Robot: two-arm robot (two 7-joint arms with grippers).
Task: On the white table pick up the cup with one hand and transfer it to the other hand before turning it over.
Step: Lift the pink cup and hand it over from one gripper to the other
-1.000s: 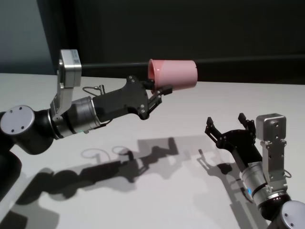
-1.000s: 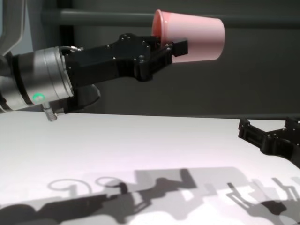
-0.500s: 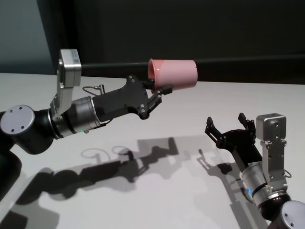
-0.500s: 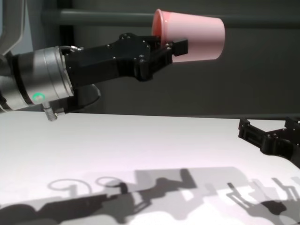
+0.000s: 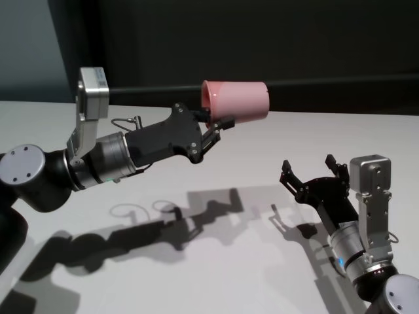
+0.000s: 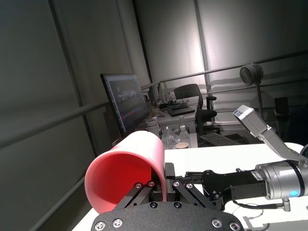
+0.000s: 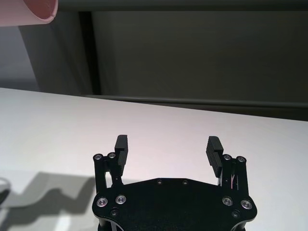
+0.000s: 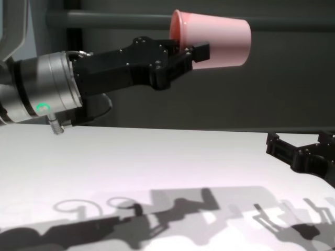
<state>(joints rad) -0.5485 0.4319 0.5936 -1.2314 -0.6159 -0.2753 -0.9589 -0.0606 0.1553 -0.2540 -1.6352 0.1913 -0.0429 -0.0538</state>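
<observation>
The pink cup lies on its side high above the white table, base pointing right. My left gripper, on the green-lit wrist, is shut on the cup's rim, one jaw inside the mouth and one outside. My right gripper hovers low over the table's right side, open with nothing between its fingers, below and to the right of the cup. A corner of the cup shows in the right wrist view.
A dark rail runs along the table's far edge against a dark wall. Shadows of both arms fall on the tabletop. In the left wrist view, a monitor and office chairs stand far behind.
The left arm and cup have stayed still; the right arm has barely moved.
</observation>
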